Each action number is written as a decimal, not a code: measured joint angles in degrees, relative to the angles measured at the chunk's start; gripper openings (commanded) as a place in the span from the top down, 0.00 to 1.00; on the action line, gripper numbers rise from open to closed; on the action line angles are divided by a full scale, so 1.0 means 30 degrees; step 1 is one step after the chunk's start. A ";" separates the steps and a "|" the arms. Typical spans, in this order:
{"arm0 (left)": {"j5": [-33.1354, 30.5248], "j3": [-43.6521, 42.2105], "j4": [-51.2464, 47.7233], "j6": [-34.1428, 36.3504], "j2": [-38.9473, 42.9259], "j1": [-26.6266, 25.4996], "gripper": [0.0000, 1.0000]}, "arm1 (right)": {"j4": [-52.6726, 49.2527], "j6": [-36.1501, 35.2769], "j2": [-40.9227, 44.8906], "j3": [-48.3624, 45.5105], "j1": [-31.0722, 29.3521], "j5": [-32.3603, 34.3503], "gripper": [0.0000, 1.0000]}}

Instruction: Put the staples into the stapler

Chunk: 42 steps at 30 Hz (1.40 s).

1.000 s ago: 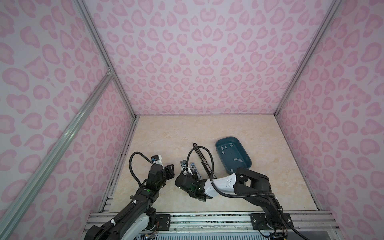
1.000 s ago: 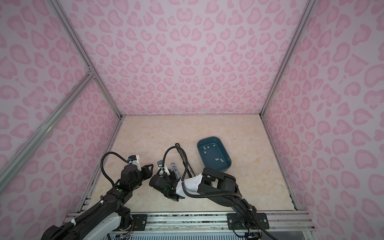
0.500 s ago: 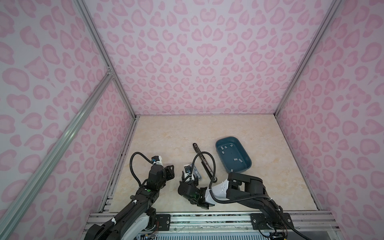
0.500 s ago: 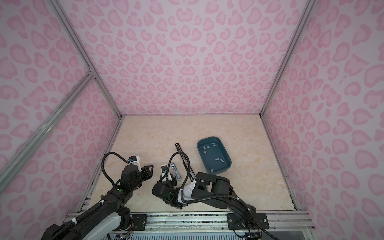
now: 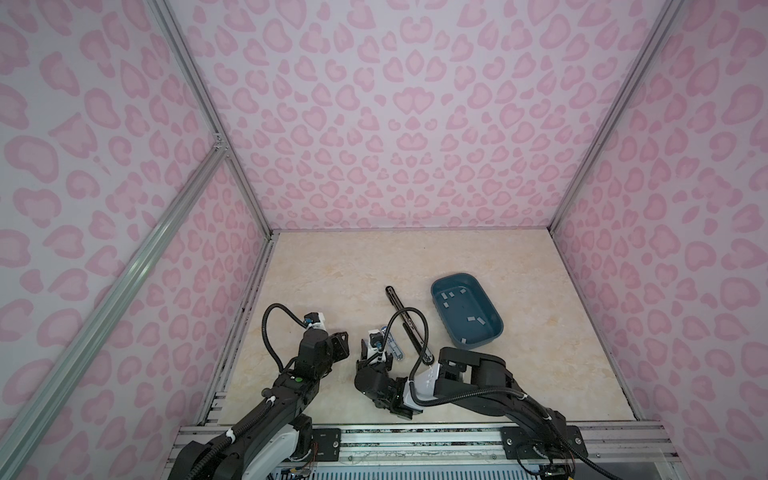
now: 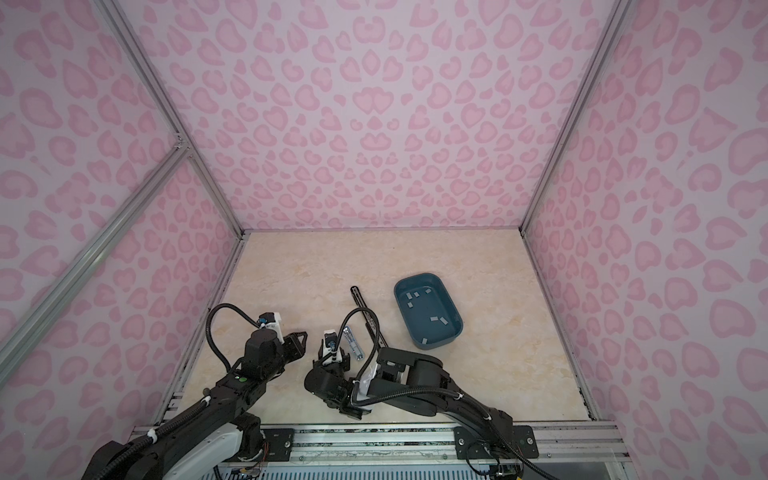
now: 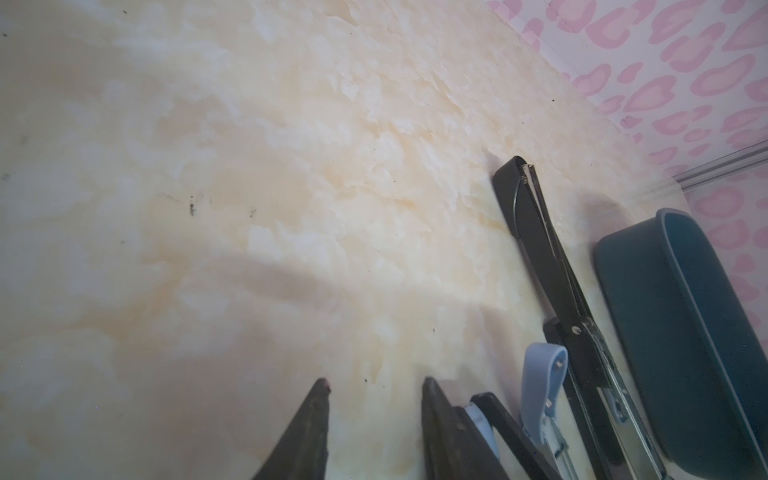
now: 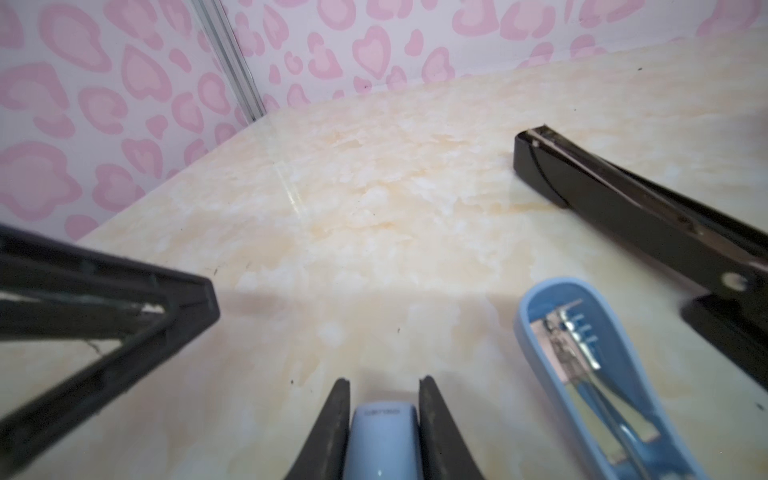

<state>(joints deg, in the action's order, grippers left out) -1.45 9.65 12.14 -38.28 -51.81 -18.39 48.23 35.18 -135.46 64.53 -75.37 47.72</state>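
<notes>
The right gripper (image 8: 383,380) pinches 1 closed blue stapler (image 8: 382,436); the left gripper (image 7: 376,381) hangs part-open, empty.
Its slick shell could slip or twist before the staples (image 5: 472,331) go in.

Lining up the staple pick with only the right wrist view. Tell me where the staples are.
Observer: In both top views the staples lie as loose strips inside a teal tray.
Operator: Place that tray against the black stapler.
Observer: In both top views it stands to the right of the black stapler, apart from it.
Operator: My right gripper is shut on the closed blue stapler. Report the left gripper; I see only part of it.
Observer: The left wrist view shows the left gripper open, with nothing in it.
</notes>
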 measured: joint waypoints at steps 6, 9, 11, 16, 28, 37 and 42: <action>-0.0007 -0.0044 0.0000 0.0000 0.0102 0.0000 0.61 | 0.2186 -0.0175 -0.0612 0.0095 0.0393 -0.0925 0.75; -0.0007 -0.0044 0.0000 0.0000 0.0102 0.0000 0.61 | 0.2521 -0.0146 -0.0219 -0.0364 0.0568 -0.1982 0.72; 0.0000 -0.0044 0.0000 0.0000 0.0131 0.0000 0.61 | 0.2018 0.0160 0.0277 -0.0627 0.0736 -0.2849 0.70; 0.0007 -0.0015 -0.0022 0.0007 0.0408 0.0000 0.60 | -0.1610 0.0350 0.1537 -0.0306 0.1209 -0.3993 0.68; 0.0087 0.0277 -0.0153 0.0153 0.0568 0.0000 0.60 | -0.8262 -0.0838 0.3264 0.1144 0.1887 -0.4430 0.59; 0.0211 0.0532 -0.0270 0.0291 0.0568 0.0000 0.60 | -0.9573 -0.1960 0.4823 0.1727 0.2178 -0.4481 0.45; 0.0204 0.0532 -0.0452 0.0291 0.0583 0.0000 0.60 | -0.9573 -0.2062 0.5253 0.0969 0.2237 -0.4779 0.44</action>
<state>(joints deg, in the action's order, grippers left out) -0.84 11.25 10.79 -37.41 -50.06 -18.39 19.51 28.99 -119.70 67.44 -68.66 33.39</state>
